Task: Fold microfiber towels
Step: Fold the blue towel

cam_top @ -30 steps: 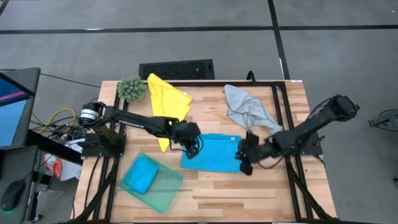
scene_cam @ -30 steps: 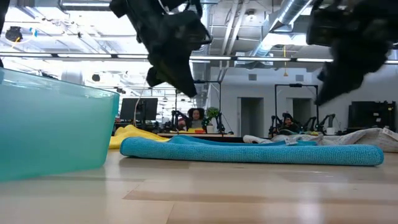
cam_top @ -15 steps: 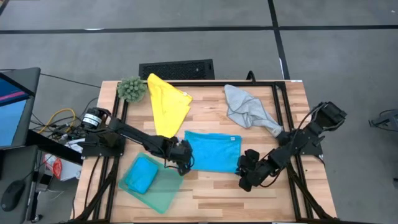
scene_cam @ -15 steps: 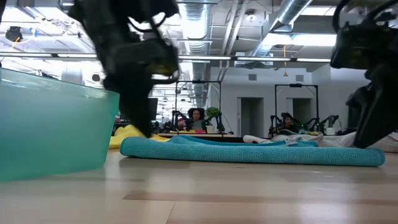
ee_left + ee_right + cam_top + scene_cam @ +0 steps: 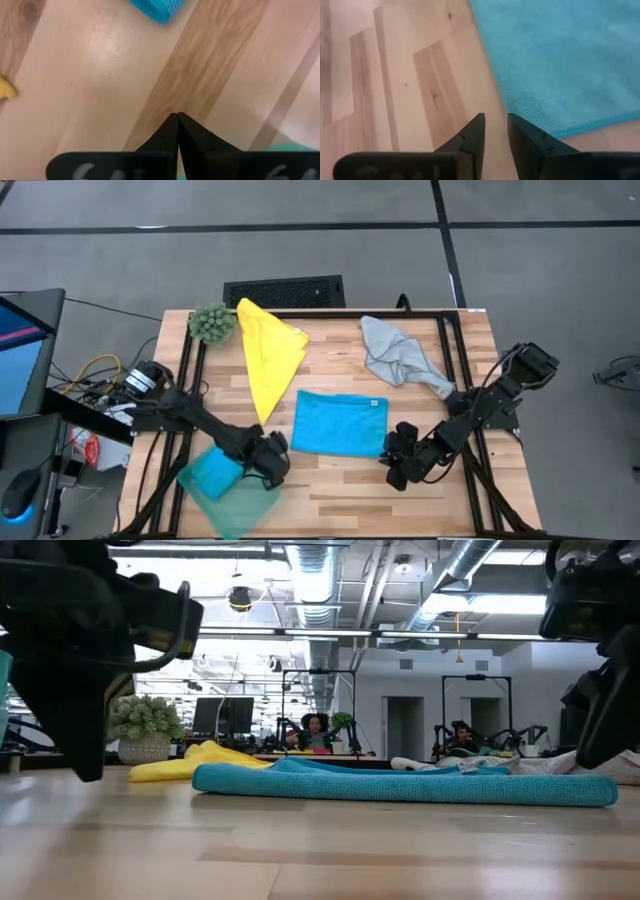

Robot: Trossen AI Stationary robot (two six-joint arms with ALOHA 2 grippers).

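Blue towel: a bright blue towel (image 5: pixel 340 423) lies flat as a folded rectangle at mid-bench, between the two arms; in the low view it shows as a long low band (image 5: pixel 405 785).
Bench: light wooden bench (image 5: pixel 330 485) with a dark frame around its edges.
Left end effector: the left end effector (image 5: pixel 272 461) sits low over the front left part of the bench, just beside the blue towel's near left corner and apart from it; its fingers (image 5: pixel 172 131) are pressed together with nothing between them.
Right end effector: the right end effector (image 5: pixel 397 470) hangs near the blue towel's front right corner; its fingers (image 5: pixel 474 134) stand slightly apart over bare wood just beside the towel's edge (image 5: pixel 555 65), gripping nothing.
Yellow towel: a yellow towel (image 5: pixel 268 352) is spread in a long tapering shape at the back left, its tip reaching toward the blue towel.
Grey towel: a light grey towel (image 5: pixel 400 356) lies crumpled at the back right.
Teal bin: a see-through teal bin (image 5: pixel 230 495) stands at the front left corner, partly over the bench edge, touching or just beside the left end effector.
Second blue towel: another blue towel (image 5: pixel 213 471) lies folded inside the bin.
Plant: a small fuzzy green plant ball (image 5: pixel 211 323) sits at the back left corner, next to the yellow towel.
Room: desks and a seated person (image 5: pixel 315 731) show far beyond the bench in the low view.
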